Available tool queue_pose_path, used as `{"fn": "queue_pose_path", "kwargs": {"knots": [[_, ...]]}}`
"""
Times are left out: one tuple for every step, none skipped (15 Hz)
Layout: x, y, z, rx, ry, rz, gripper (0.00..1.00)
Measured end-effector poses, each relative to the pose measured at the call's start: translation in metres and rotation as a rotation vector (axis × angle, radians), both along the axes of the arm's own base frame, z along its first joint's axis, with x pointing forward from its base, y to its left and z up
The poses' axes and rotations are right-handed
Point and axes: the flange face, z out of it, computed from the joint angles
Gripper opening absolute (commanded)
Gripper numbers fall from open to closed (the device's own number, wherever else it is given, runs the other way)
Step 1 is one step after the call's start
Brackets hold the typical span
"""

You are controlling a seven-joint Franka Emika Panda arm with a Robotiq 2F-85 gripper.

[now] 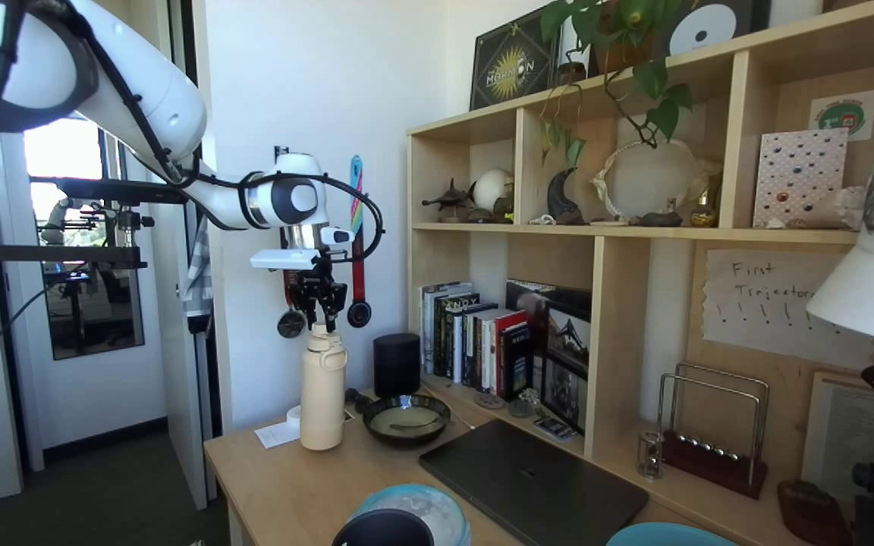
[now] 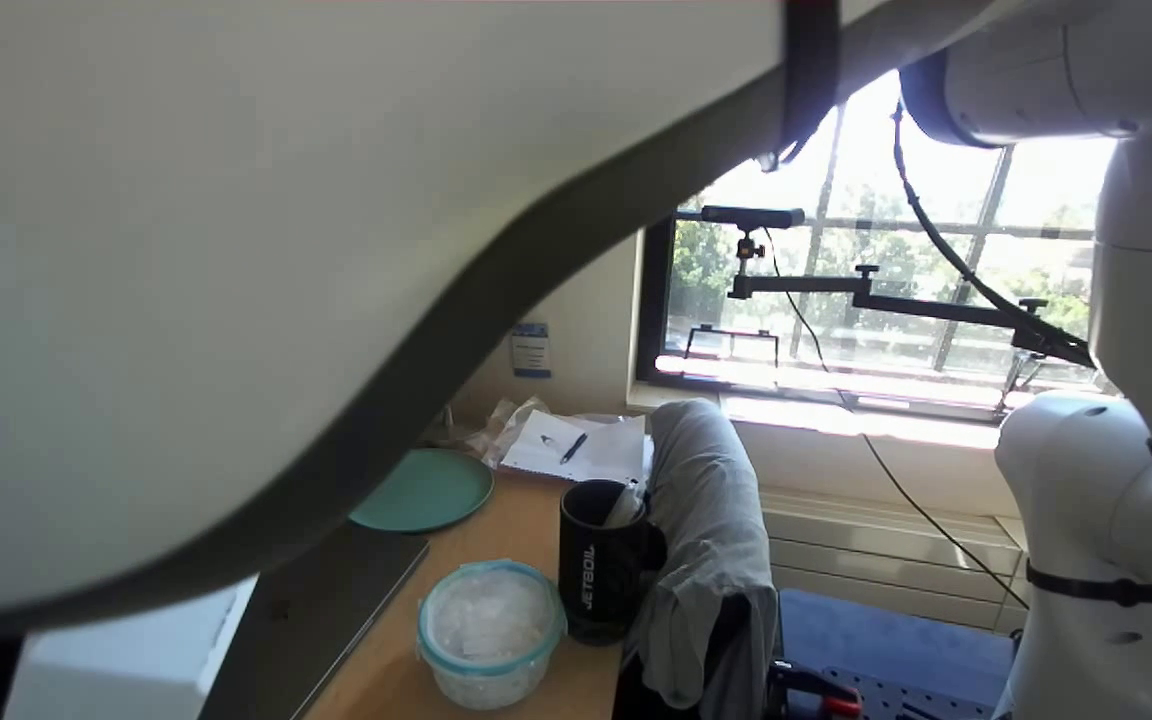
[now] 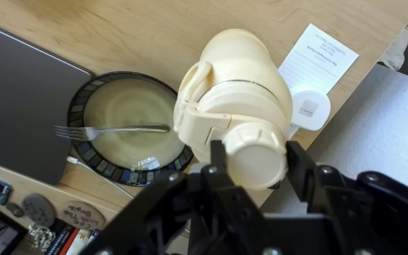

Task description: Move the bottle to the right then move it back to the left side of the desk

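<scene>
The cream-white bottle [image 1: 322,398] stands upright near the far left end of the wooden desk [image 1: 278,485] in an exterior view. Its base appears to rest on the desk. In the wrist view the bottle [image 3: 237,56] shows from above, with its loop handle on the left and its round cap towards me. My gripper [image 1: 321,327] is above the bottle, pointing down. In the wrist view the gripper's fingers [image 3: 255,156] touch the cap on both sides, shut on it. In an exterior view the arm fills much of the picture [image 2: 236,250], and bottle and gripper are hidden there.
A dark bowl [image 3: 129,88] with a fork stands close beside the bottle. A dark closed laptop [image 1: 536,478], a black speaker [image 1: 397,364] and a paper card [image 3: 317,58] are nearby. A lidded container [image 2: 491,640] and black mug [image 2: 591,590] stand further along. Shelves [image 1: 619,334] line the back.
</scene>
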Motion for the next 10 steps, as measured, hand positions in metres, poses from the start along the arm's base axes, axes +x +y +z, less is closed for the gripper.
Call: {"fn": "queue_pose_path", "kwargs": {"knots": [[0.002,0.005,-0.006,-0.003,0.005,0.013,0.21],[0.004,0.01,-0.011,-0.007,0.008,0.031,0.21],[0.006,0.015,-0.016,-0.011,0.01,0.044,0.21],[0.008,0.02,-0.017,-0.009,0.009,0.054,0.21],[0.01,0.024,-0.018,-0.009,0.008,0.069,0.21],[0.012,0.028,-0.018,-0.011,0.007,0.078,0.21],[0.014,0.03,-0.017,-0.014,0.005,0.086,0.21],[0.016,0.033,-0.018,-0.017,0.004,0.098,0.21],[0.018,0.035,-0.017,-0.019,0.002,0.105,0.21],[0.02,0.037,-0.017,-0.02,0.003,0.109,0.21]]}}
